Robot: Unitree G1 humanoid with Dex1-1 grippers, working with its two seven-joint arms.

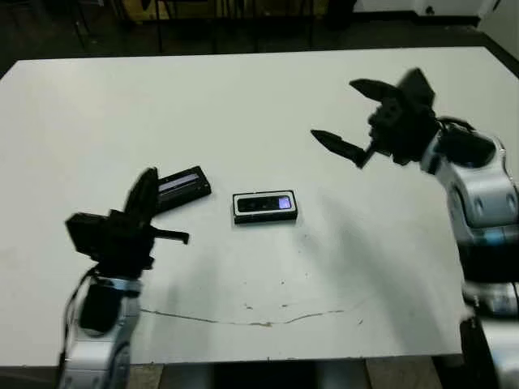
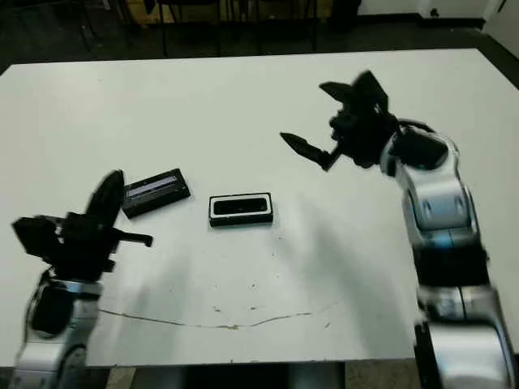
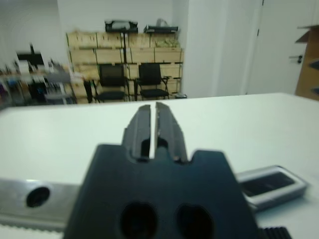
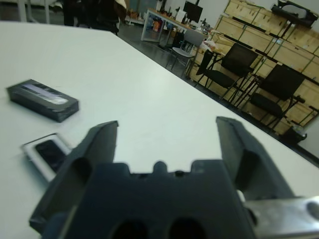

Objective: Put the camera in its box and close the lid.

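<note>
Near the middle of the white desk sits the box, white rim showing, with the camera lying inside it, screen glowing. Just beside it on the left lies the lid, off the box. Left gripper fingers are together; right gripper fingers spread wide, empty.
</note>
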